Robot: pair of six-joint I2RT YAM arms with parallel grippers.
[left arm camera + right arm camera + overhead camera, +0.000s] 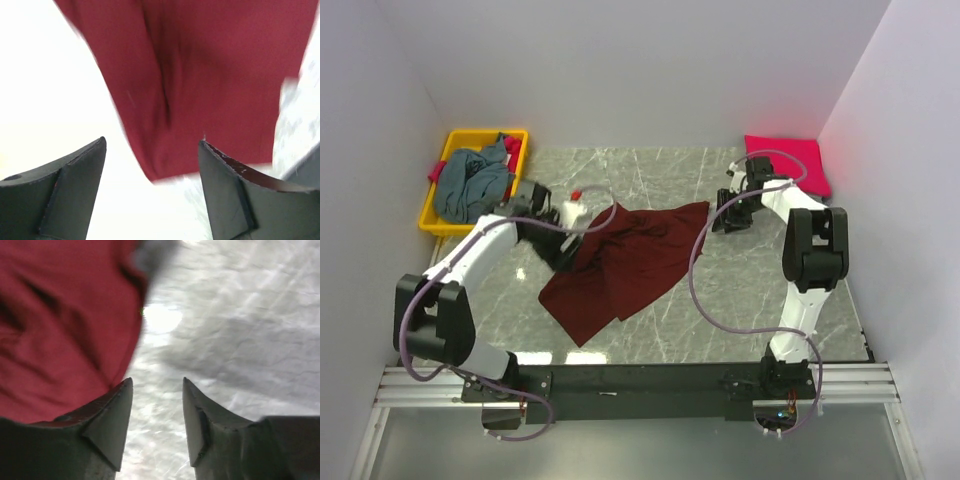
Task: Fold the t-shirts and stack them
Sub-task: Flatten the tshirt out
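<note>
Currently, yellow bin (470,136), grey-blue t-shirt (470,185) heaped inside

plain white walls (620,70) enclose a grey marble table (650,165), brightly lit.

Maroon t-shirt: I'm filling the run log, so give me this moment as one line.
maroon t-shirt: lying unfolded | left gripper: open, at its left edge | right gripper: open, empty | pink-red t-shirt: far right corner

Dark maroon shirt (630,265) sprawls rumpled across the middle, bright pink-red shirt (790,162) sits folded far right, grey-blue shirt (475,185) lies bunched far left.
</note>
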